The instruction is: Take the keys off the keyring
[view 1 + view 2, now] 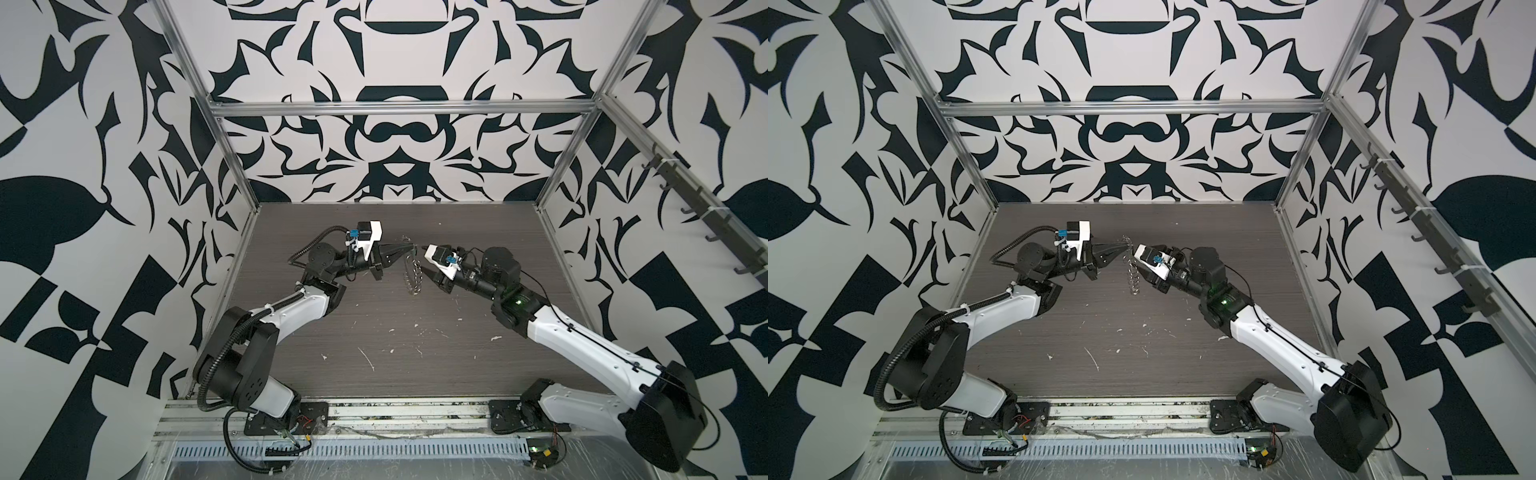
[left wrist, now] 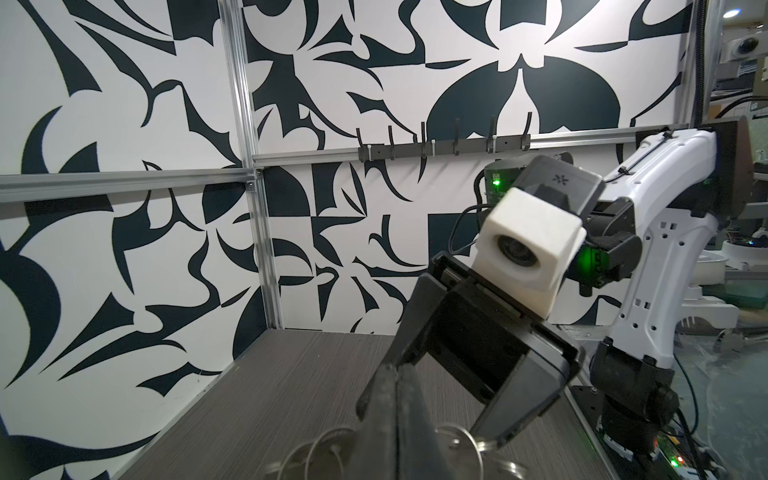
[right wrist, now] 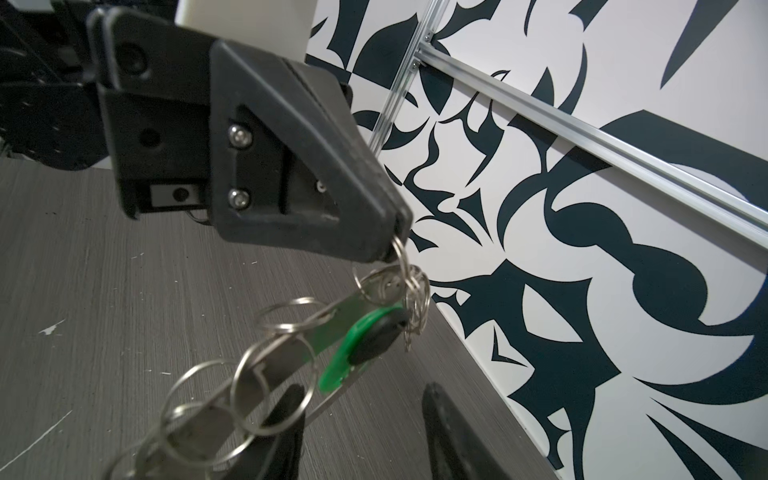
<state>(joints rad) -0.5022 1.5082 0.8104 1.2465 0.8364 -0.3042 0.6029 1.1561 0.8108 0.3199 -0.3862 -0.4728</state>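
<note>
Left claw (image 1: 410, 248): fingers pressed together and clamped on one silver wire loop (image 3: 400, 249) at the rim of the keyring.
Keyring (image 3: 286, 355): open grey metal ring, rim fringed with many wire loops. It hangs from the left claw's tip, clear of that claw's body. In a top view the keyring (image 1: 1132, 274) shows edge-on, between the two claws.
Green key (image 3: 343, 357): green plastic tag carrying a black piece (image 3: 376, 338). It hangs among the loops just below the left claw's tip and lies against the side of the ring that is turned to the right claw.
Right claw (image 3: 361, 392): fingers apart, gripping nothing. It faces the left claw across the keyring.
Right claw fingers (image 3: 286, 415): in the right wrist view, one finger is partly covered by the ring's edge and loops, and contact cannot be told. The second finger stands well clear to the side.
Key relative to right claw: just beyond the fingertips, nearer the covered finger, not between the two.
Table (image 1: 374, 332): dark wood-grain top with white flecks, lying below both claws. The keyring's lower end does not touch it.
</note>
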